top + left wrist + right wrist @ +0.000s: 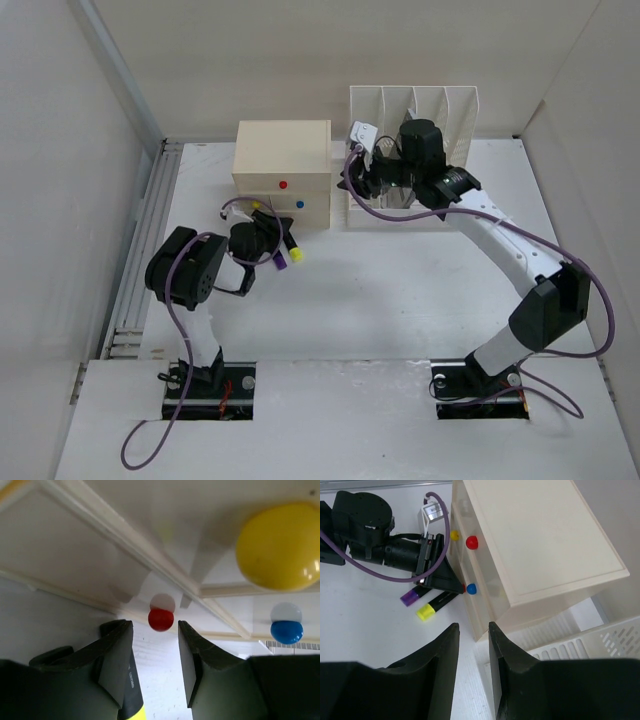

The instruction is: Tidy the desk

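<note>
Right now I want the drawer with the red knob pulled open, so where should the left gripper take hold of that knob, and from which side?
Grip the red knob itself, the small ball standing proud of the drawer box front. Come straight at that front face, one finger on either side of it. The left gripper has its jaws open and roughly lined up with it, not yet touching.

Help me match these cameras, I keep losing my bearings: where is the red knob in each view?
Top external: red knob left of centre, on the drawer box front.
Left wrist: red knob mid-frame, beyond the gap of the left gripper.
Right wrist: red knob upper middle, on the box's front face.
Shared landmark: the blue knob, visible in all three.
</note>
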`<control>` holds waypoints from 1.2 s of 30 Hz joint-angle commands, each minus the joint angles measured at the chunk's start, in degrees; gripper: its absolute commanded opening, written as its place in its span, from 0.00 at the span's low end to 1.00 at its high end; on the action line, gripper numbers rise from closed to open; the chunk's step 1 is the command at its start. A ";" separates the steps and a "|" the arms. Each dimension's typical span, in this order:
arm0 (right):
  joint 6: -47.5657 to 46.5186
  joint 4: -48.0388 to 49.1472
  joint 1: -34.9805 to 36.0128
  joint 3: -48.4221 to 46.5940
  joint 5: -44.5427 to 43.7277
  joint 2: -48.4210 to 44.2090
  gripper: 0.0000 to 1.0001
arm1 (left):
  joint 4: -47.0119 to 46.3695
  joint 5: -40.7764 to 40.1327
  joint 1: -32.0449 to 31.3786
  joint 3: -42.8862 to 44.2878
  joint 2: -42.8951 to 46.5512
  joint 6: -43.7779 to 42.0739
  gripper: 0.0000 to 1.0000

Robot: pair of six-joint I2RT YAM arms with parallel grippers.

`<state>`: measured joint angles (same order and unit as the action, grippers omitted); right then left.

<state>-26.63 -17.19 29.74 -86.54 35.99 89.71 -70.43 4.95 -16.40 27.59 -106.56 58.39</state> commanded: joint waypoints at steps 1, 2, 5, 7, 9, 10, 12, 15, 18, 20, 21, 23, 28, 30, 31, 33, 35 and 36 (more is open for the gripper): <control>0.70 2.60 -0.56 0.59 2.50 -0.77 0.35 | -2.86 -1.25 -0.03 1.67 -1.36 -0.91 0.39; 0.70 2.60 -0.56 0.59 2.51 -0.77 0.35 | -2.87 -1.26 -0.03 1.67 -1.37 -0.91 0.39; 0.70 2.60 -0.56 0.59 2.51 -0.77 0.35 | -2.34 -1.26 -0.03 2.99 -1.98 -0.91 0.39; 0.70 2.60 -0.56 0.59 2.51 -0.77 0.35 | -1.64 -1.78 -0.03 4.48 -2.51 -0.91 0.39; 0.70 2.60 -1.08 0.59 3.04 -0.77 0.35 | -1.02 -1.79 -0.03 5.09 -3.12 -1.53 0.39; 0.70 2.60 -1.08 1.11 3.04 -0.77 0.35 | -0.50 -1.79 -0.03 5.10 -3.12 -1.53 0.35; 0.70 2.60 -1.08 1.11 3.04 -0.77 0.35 | 0.12 -1.79 -0.03 5.63 -3.12 -1.53 0.29; 0.70 2.60 -1.08 1.11 3.56 -0.77 0.35 | 0.12 -1.79 -0.03 5.63 -3.12 -2.05 0.13; 0.70 2.60 -1.08 1.11 3.56 -0.77 0.35 | -1.27 -1.79 -0.03 3.71 -2.43 -2.05 0.08; 0.70 2.60 -1.08 1.11 4.09 -0.77 0.35 | -2.33 -1.79 -0.03 2.21 -1.89 -1.53 0.04; 0.70 2.60 -1.08 1.11 4.09 -0.77 0.35 | -3.56 -1.79 -0.03 0.46 -1.20 -1.53 0.02; 0.70 2.60 -1.08 1.11 4.09 -0.77 0.35 | -4.97 -1.79 -0.03 -1.57 -0.31 -1.00 0.01; 1.23 3.12 -1.08 1.11 4.62 -0.77 0.35 | -8.93 -1.26 -0.65 -9.03 3.02 0.32 0.01; 1.23 3.13 -1.08 1.11 4.62 -0.77 0.35 | -10.07 -1.26 -1.26 -11.06 4.78 0.94 0.01; 1.23 3.13 -1.08 1.11 4.62 -0.77 0.35 | -10.60 -1.26 -1.87 -12.03 5.40 0.94 0.01; 1.76 3.13 -1.08 1.11 4.62 -0.77 0.35 | -11.22 -1.26 -2.49 -14.93 7.06 0.94 0.01; 1.76 3.13 -1.08 1.11 5.15 -0.77 0.35 | -11.92 -1.79 -3.11 -17.91 8.12 1.64 0.00; 1.76 3.13 -1.08 1.11 5.15 -0.77 0.35 | -12.88 -1.79 -3.80 -18.88 9.17 2.16 0.00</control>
<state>-25.61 -17.08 29.21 -85.34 39.09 89.71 -78.41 3.95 -19.38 13.72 -100.16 59.99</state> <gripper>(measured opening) 0.354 0.194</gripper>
